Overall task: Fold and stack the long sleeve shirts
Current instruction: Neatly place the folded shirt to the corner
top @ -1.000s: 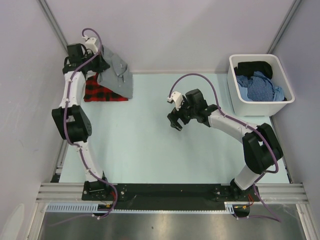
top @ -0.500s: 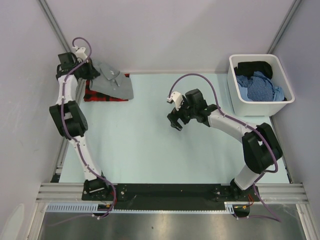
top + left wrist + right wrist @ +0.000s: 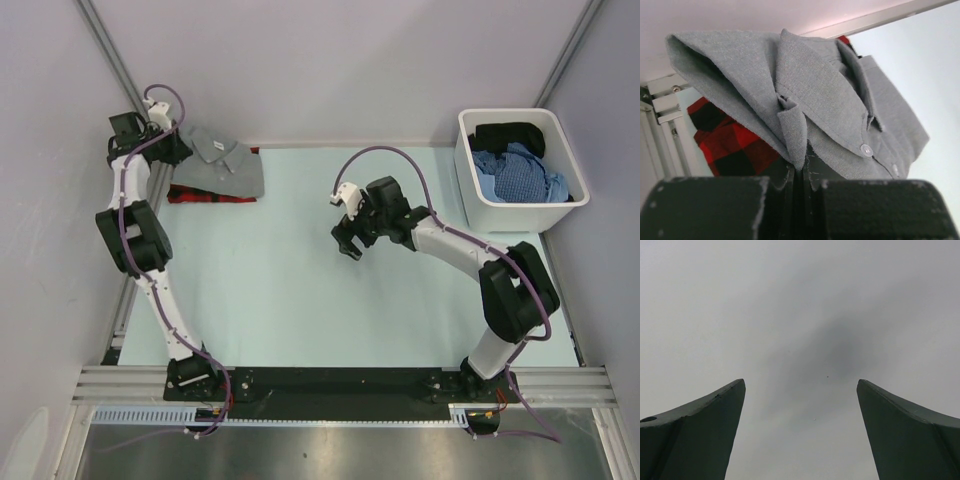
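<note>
The folded grey shirt (image 3: 222, 163) lies at the table's far left corner on top of the red-and-black plaid shirt (image 3: 205, 196), of which only edges show. My left gripper (image 3: 172, 143) is shut on the grey shirt's left edge. In the left wrist view a pinch of the grey shirt (image 3: 830, 95) runs down between the closed fingers (image 3: 801, 172), with the plaid shirt (image 3: 725, 137) beneath it. My right gripper (image 3: 347, 246) hangs open and empty over the middle of the table. The right wrist view shows its spread fingers (image 3: 705, 412) over bare table.
A white bin (image 3: 470, 170) with blue and black clothes stands at the far right. Grey walls close the table on the left, back and right. A metal rail (image 3: 340, 383) runs along the near edge at the arm bases.
My left gripper has moved left and down, laying the grey shirt flat over the plaid shirt. The right arm has hardly moved.
</note>
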